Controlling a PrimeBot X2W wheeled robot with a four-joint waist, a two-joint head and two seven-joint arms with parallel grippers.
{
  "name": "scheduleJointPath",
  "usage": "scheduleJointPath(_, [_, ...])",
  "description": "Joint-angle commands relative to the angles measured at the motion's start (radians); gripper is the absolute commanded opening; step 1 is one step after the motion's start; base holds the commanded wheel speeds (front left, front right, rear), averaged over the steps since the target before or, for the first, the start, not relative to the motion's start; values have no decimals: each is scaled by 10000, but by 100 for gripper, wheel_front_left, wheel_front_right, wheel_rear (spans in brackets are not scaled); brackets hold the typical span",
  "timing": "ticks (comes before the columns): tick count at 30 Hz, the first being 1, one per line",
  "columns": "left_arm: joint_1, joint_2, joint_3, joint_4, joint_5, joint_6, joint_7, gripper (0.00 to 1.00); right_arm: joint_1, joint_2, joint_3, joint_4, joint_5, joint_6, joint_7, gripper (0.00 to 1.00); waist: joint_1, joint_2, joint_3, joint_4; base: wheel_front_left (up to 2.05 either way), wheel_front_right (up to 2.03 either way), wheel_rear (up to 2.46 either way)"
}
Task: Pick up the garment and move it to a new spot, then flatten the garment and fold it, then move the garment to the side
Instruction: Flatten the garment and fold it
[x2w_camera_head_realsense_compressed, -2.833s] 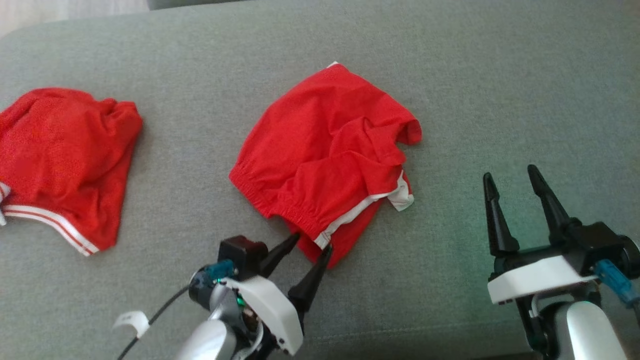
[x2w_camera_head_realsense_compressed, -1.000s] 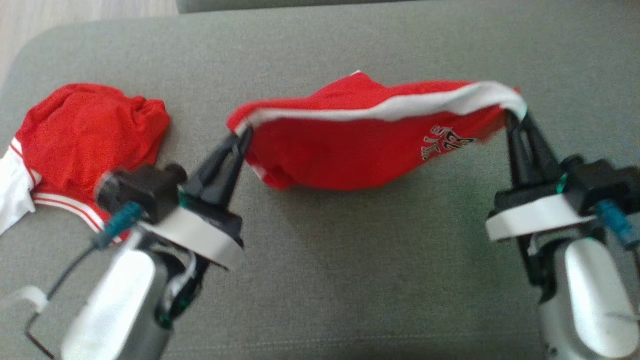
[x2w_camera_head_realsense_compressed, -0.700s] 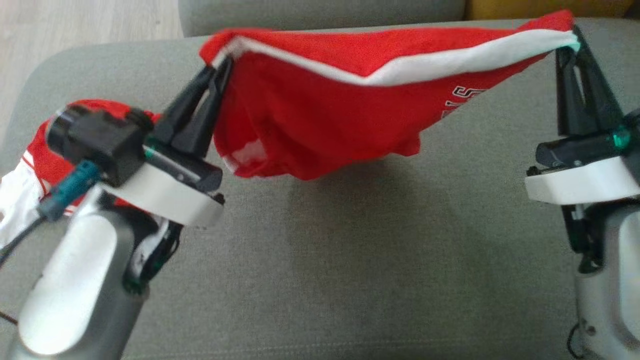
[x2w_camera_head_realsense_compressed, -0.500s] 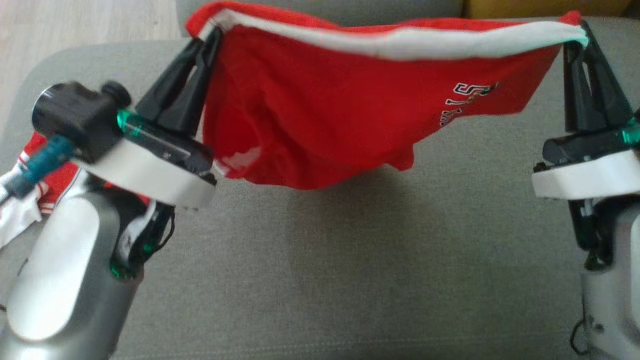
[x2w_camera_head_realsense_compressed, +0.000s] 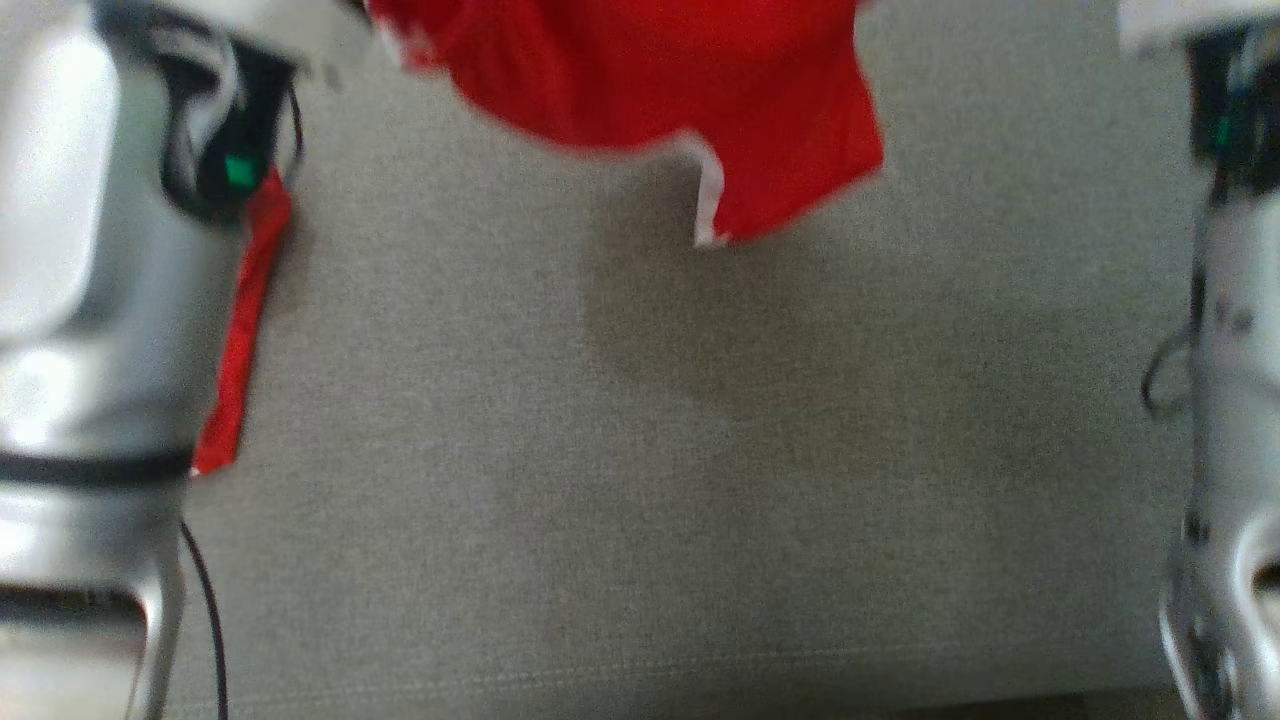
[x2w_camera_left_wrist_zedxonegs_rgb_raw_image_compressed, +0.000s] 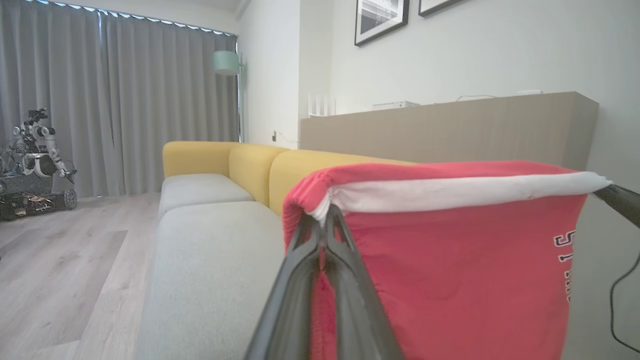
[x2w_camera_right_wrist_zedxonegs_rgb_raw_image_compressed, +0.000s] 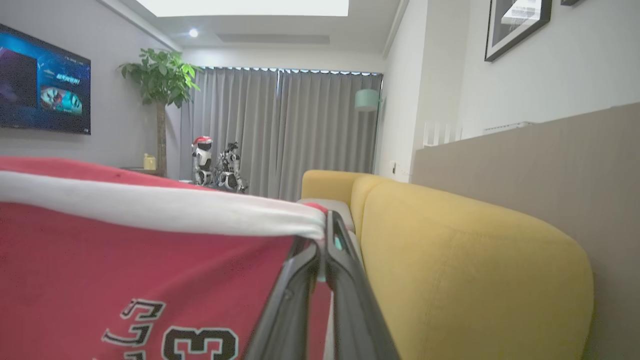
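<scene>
Grey couch seat, yellow backrest behind it. Garment, red with a white band along its top edge, hangs in the air above the seat, clear of the cushion, with its shadow on the fabric below in the head view. Left gripper: fingers pressed together, pinching the gathered corner at one end of the band. Right gripper: likewise closed, pinching the other end. Band is pulled taut between the two, so the long axis runs level, side to side across the robot's front. Cloth drapes straight down from it, a white-trimmed hem corner pointing at the seat, printed lettering nearer the right end. Judgement: pick-up done, carry to the new spot appears under way; set-down, flattening, folding and the move aside all left. Second red cloth lies on the seat by the left arm.
</scene>
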Motion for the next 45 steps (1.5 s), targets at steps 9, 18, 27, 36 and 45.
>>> scheduleJointPath(9, [-3892, -155, 21, 3840, 312, -123, -1565, 0, -4263, 753, -46, 4119, -138, -7, -1480, 0, -2, 0, 786, -217, 0, 0, 0])
scheduleJointPath(18, [-3349, -934, -566, 7299, 138, -151, -1775, 0, -4496, 914, 1335, 7856, 501, -7, -1734, 0, -2, 0, 1355, -82, 0, 0, 0])
scheduleJointPath(27, [-1284, -1546, -859, 8724, -842, -155, -1829, 0, -2647, 918, 3583, 9120, 2230, -7, -1759, 0, -2, 0, 1476, -36, 0, 0, 0])
scheduleJointPath(36, [979, -1603, -400, 7427, -967, -156, -1837, 0, -584, 918, 3843, 9178, 3100, -7, -2681, 0, -2, 0, 636, 38, 0, 0, 0])
scheduleJointPath(45, [4499, -1252, -182, 4613, -104, -8, -1839, 0, 2318, 919, 2971, 7916, 2778, -7, -2943, 0, -2, 0, -464, -40, 0, 0, 0])
